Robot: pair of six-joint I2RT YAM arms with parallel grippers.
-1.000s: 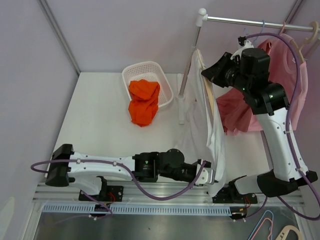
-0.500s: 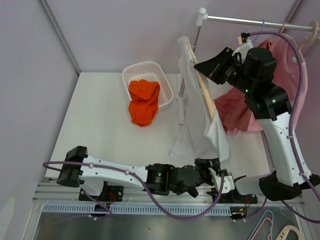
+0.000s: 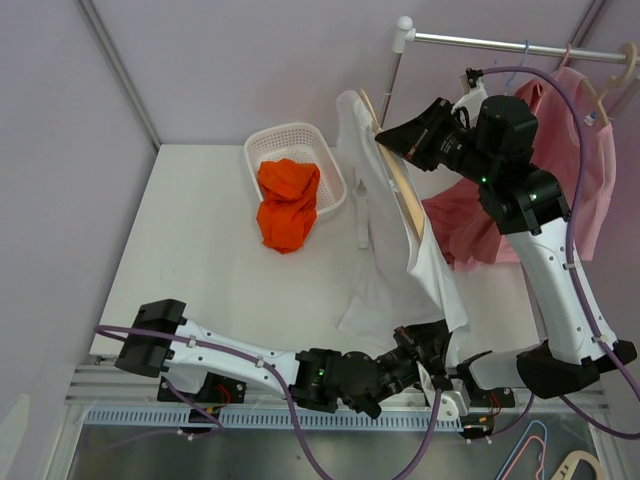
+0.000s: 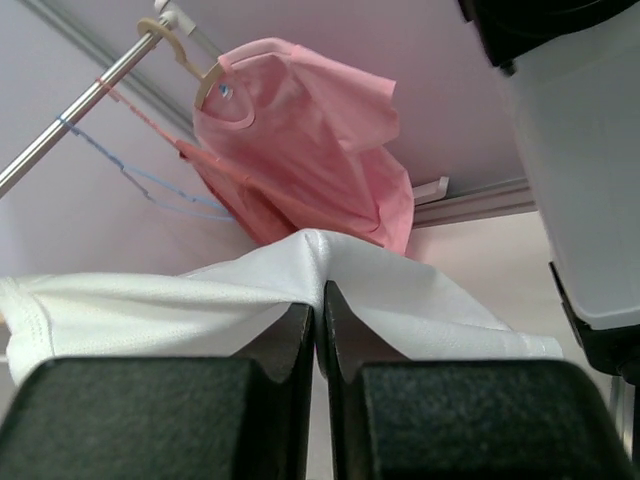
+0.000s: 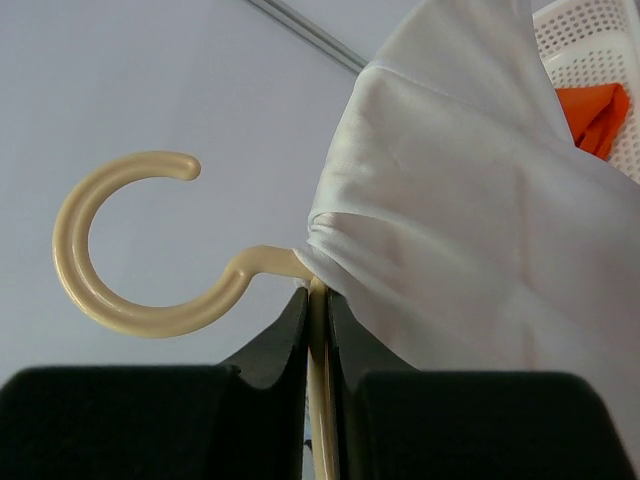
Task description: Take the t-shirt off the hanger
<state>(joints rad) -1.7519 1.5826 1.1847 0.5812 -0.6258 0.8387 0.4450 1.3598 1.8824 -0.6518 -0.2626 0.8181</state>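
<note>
White table (image 3: 200,250) is carrying the setup. T-shirt (image 3: 392,262) is hanging from the raised hanger (image 5: 160,321), trailing down to the table's near edge. Right jaws are clamping the hanger's neck. Left jaws are pinching a t-shirt fold.

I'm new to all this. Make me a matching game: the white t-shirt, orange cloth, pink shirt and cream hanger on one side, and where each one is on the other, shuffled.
Things
1. white t-shirt
2. orange cloth
3. pink shirt
4. cream hanger

Where
A. hanging from the rail
B. neck clamped in the right gripper
C. lying in the basket, spilling over its rim
D. edge pinched by the left gripper

Pairs: 1-D, 2-C, 3-A, 4-B
</note>
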